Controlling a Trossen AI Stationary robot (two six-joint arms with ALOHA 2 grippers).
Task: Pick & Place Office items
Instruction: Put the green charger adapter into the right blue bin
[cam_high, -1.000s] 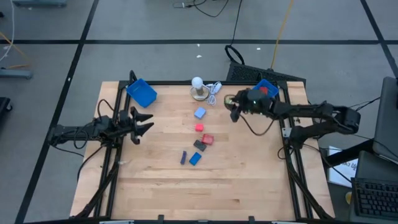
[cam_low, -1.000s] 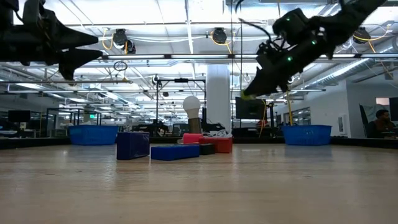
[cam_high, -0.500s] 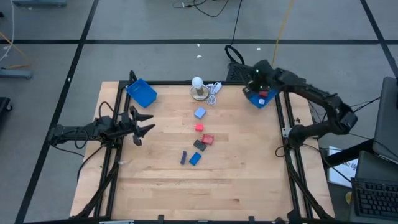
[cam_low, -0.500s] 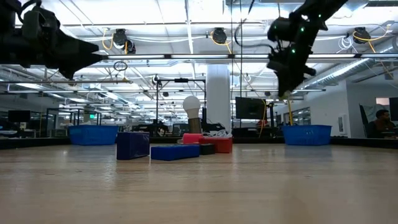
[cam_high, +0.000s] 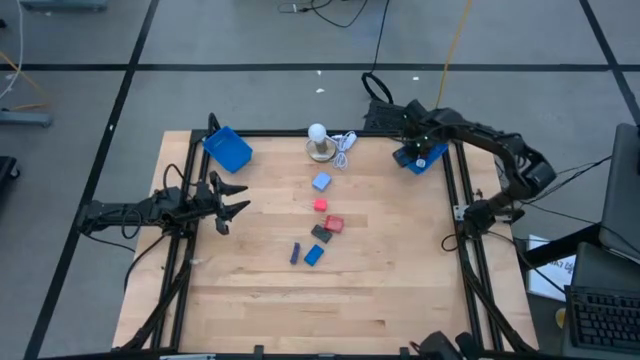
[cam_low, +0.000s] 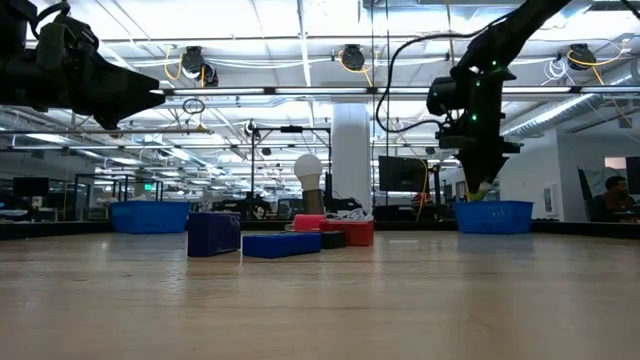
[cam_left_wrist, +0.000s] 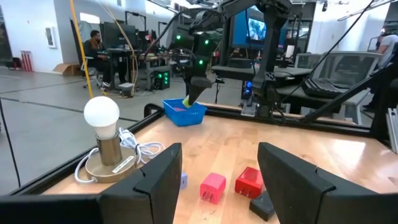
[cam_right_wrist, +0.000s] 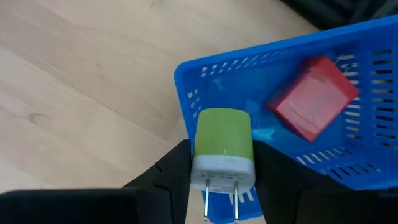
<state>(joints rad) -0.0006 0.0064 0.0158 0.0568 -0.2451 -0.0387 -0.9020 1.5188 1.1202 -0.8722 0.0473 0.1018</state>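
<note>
Wooden table, 1 o'clock corner: my right gripper pinches the green plug over the blue tray, presumably to drop it beside the red block.

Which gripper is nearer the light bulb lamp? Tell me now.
Right. The right gripper hangs over the blue tray at the table's far right corner, shut on a green plug, closer to the lamp. The left gripper hovers at the table's left edge, farther off.
</note>
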